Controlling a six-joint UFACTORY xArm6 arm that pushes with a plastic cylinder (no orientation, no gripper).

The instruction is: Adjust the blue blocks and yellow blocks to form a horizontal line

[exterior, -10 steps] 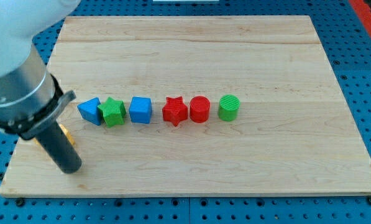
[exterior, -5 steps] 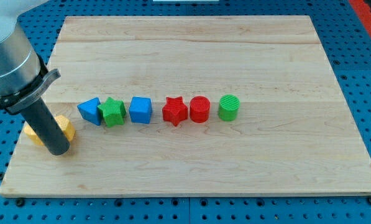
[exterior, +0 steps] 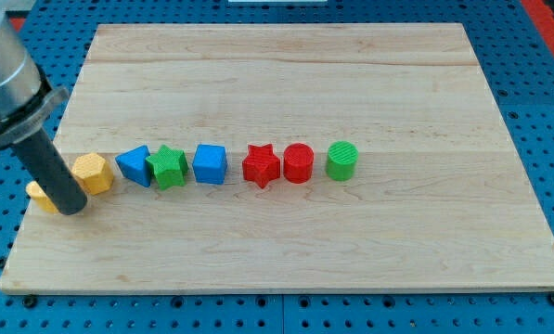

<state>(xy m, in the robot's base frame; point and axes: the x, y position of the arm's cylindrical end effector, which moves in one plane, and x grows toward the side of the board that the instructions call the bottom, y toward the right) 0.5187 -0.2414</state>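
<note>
Tip: my tip (exterior: pixel 72 210) is being pressed between two yellow plastic blocks.
Hand: none; only a rod is being used.
Yellow hexagon block (exterior: pixel 92 173): being kept at nine o'clock of the blue wedge block (exterior: pixel 135 165), for the line.
Other yellow block (exterior: pixel 42 196): half hidden, being left at the tip's nine o'clock.

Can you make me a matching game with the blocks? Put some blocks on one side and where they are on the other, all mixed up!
Blocks:
1. green cylinder
2. green star
3. red star
4. yellow block

Places:
A. beside my tip
B. between the blue triangle and blue cube
C. the row's right end in the view
D. just left of the red cylinder

Pairs: 1-C, 2-B, 3-D, 4-A
</note>
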